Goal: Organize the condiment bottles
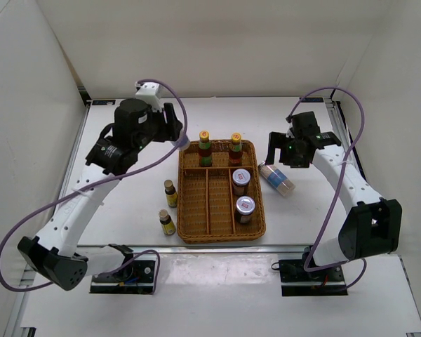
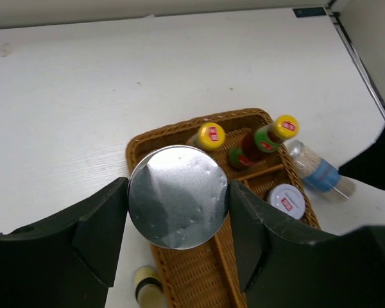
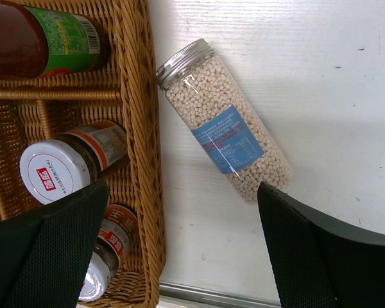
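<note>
I'm pinching one silver-lidded cylinder (image 2: 174, 192) by its sides in the left end effector (image 2: 178, 200), over the wicker tray (image 2: 179, 126), likely aiming for a free slot. The other cylinder (image 3: 221, 131) is lying on the counter (image 3: 321, 77) just beside the tray, below the right end effector's (image 3: 179, 196) spread fingers. The upright red-sauce bottles (image 1: 205, 149) are crowding my descent, and two yellow-labelled bottles (image 1: 170, 193) are waiting outside the tray.

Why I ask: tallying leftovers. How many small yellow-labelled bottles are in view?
2. One yellow-labelled bottle stands on the table beside the wicker tray's left wall; the other stands just nearer the arm bases. Others may be hidden.
</note>
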